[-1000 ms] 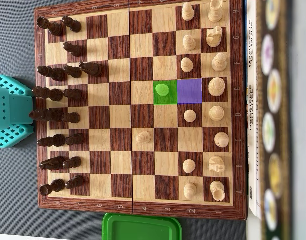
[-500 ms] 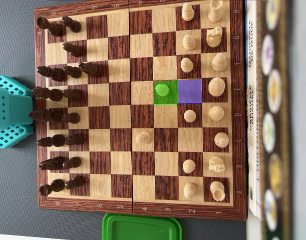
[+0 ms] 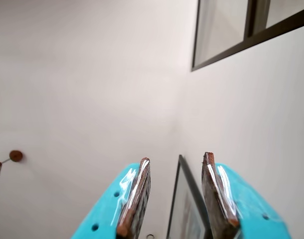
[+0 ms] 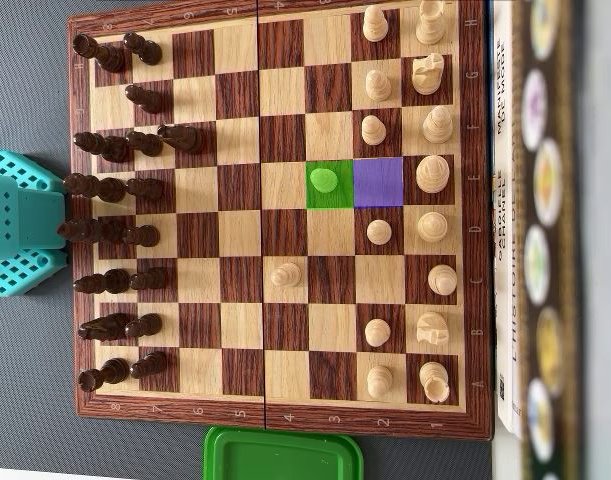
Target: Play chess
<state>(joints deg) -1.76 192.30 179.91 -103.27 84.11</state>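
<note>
Chessboard [image 4: 275,420] is seen filling most of the overhead view, and every place below is given relative to it. Off its left edge, at mid-height, the teal arm [image 4: 23,222] is parked clear of the squares. Below its bottom edge a green lid or tray [image 4: 283,455] is partly visible, and along its right edge a stack of books [image 4: 507,230] is laid. Dark pieces [image 4: 113,192] are ranked down the board's left columns, light pieces [image 4: 432,174] down its right. Right of the board's centre, a green-tinted square holds a pawn [image 4: 324,180], with a purple-tinted square [image 4: 378,182] just beside it toward the light ranks.

In the wrist view the gripper [image 3: 174,226] is pointed up at a wall and window frame; its jaws are spread apart with nothing between them.

The tinted pawn is judged to be the piece in play. It is expected to be light, rigid turned wood, smooth and easily tipped. It would best be pinched just under the rounded head, from above, so that neighbouring pieces are not brushed.
</note>
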